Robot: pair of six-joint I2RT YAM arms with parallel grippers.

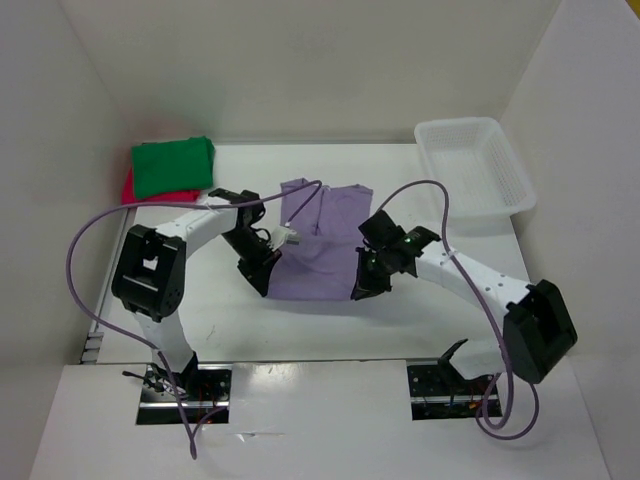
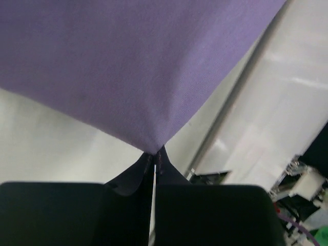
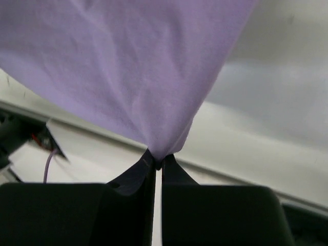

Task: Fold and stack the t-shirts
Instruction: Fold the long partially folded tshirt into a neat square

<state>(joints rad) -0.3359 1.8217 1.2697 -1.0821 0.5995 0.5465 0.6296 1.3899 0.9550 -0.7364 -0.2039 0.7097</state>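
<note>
The lavender shirt (image 1: 318, 245) lies in the middle of the white table (image 1: 560, 250), a soft matte knit with its collar and short sleeves towards 12 o'clock and its straight hem towards 6 o'clock. The left gripper (image 1: 258, 278) is at the hem corner at 7 o'clock. In the left wrist view its black fingers (image 2: 169, 174) are pressed together on a pointed tip of the cloth, which fans out smooth and taut above them. The right gripper (image 1: 364, 285) is at the hem corner at 5 o'clock, clamped tight on that corner in the same way. Faint creases run up from the pinch in the right wrist view.

At 10 o'clock, well apart from the lavender shirt, a green shirt (image 1: 173, 165) sits folded into a thick rectangle on top of a red shirt (image 1: 130, 188), whose edge shows beneath it. At 2 o'clock stands a white plastic basket (image 1: 475, 190), rectangular with latticed walls.
</note>
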